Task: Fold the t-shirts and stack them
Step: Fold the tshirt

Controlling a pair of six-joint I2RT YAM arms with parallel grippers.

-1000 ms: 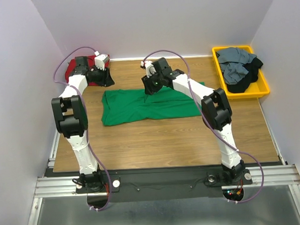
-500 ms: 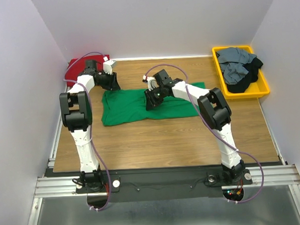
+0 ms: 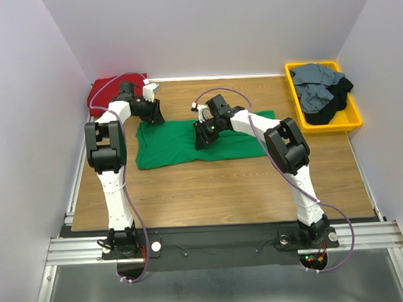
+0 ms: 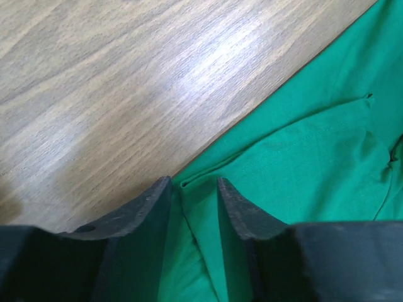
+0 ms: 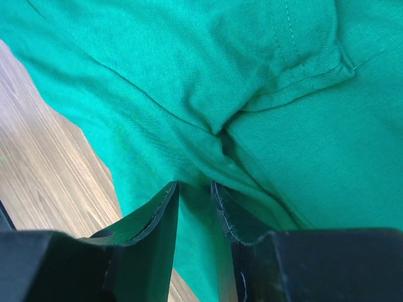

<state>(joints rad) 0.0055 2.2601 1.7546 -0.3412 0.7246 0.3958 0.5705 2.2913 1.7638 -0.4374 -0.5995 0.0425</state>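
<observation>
A bright green t-shirt (image 3: 174, 147) lies folded flat across the middle of the table. My left gripper (image 3: 154, 114) is low at its back left corner. In the left wrist view its jaws (image 4: 192, 189) stand open, with a folded edge of the green t-shirt (image 4: 302, 145) between them. My right gripper (image 3: 201, 139) presses down on the shirt's middle. In the right wrist view its jaws (image 5: 195, 192) are narrow and stand part open over a ridge of green cloth (image 5: 302, 126) that puckers toward them. A dark red t-shirt (image 3: 104, 88) lies at the back left corner.
A yellow tray (image 3: 294, 93) at the back right holds a heap of slate grey (image 3: 316, 86) and black (image 3: 328, 112) t-shirts. Bare wooden table (image 3: 223, 190) stretches in front of the green shirt. White walls close in the back and both sides.
My left gripper moved from over the red shirt to the green shirt's back left corner. My right gripper came down onto the shirt's middle and narrowed its jaws on the cloth.
</observation>
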